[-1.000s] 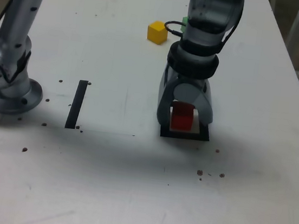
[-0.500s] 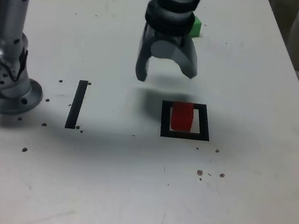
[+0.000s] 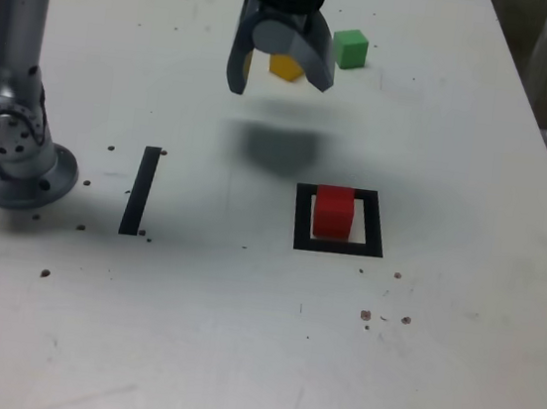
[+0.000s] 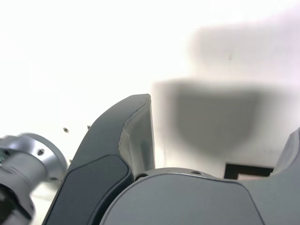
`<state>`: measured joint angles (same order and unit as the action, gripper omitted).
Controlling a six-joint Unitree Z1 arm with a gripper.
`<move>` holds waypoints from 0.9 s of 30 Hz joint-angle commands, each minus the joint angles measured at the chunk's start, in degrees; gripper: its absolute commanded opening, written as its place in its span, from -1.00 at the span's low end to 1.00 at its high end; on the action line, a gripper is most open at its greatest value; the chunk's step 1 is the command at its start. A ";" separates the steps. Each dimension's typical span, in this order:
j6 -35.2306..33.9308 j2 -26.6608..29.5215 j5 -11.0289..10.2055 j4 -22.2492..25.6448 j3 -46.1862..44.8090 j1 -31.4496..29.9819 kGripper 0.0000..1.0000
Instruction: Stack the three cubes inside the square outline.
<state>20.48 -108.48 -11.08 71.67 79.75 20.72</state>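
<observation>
Red is the cube (image 3: 333, 212) seated inside the square outline (image 3: 337, 244), near the middle of the white tabletop (image 3: 237, 340). Well apart from it, toward the far edge, the green cube (image 3: 350, 48) is seen, and the yellow cube (image 3: 286, 65) is partly hidden behind the gripper (image 3: 278, 77). The fingers (image 3: 239, 66) are spread wide and nothing is held between them. A black strip (image 3: 140, 190) is laid toward the exterior view's left, near the arm's base (image 3: 18, 173).
</observation>
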 commanded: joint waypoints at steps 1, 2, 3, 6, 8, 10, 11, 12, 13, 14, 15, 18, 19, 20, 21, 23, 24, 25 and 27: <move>1.99 0.37 -0.68 0.19 0.78 1.40 0.98; 3.07 0.37 -0.93 0.22 1.06 2.11 0.98; 4.14 0.37 -1.14 0.25 1.37 2.80 0.98; 7.54 0.33 -1.62 0.34 2.47 4.62 0.98; 10.05 0.29 -1.83 0.42 3.35 5.75 0.98; 12.82 0.19 -1.99 0.51 4.34 6.90 0.98; 14.26 0.08 -2.05 0.55 4.84 7.47 0.98; 15.69 -0.07 -2.10 0.58 5.31 8.08 0.98; 17.13 -0.25 -2.14 0.55 5.74 8.72 0.98; 19.01 -0.58 -2.19 0.52 6.30 9.59 0.97; 20.34 -0.90 -2.22 0.49 6.69 10.29 0.97; 23.91 -2.17 -2.28 0.34 7.71 12.45 0.97; 24.94 -2.74 -2.28 0.35 8.11 13.15 0.96; 25.89 -3.37 -2.29 0.37 8.51 13.81 0.96; 26.76 -4.02 -2.31 0.37 8.93 14.43 0.96; 28.33 -5.40 -2.35 0.39 9.76 15.48 0.95; 29.02 -6.09 -2.38 0.40 10.18 15.93 0.95; 29.60 -6.73 -2.43 0.36 10.57 16.35 0.95; 30.54 -7.92 -2.56 0.14 11.20 17.07 0.95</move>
<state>50.69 -115.75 -13.46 72.04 90.53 37.43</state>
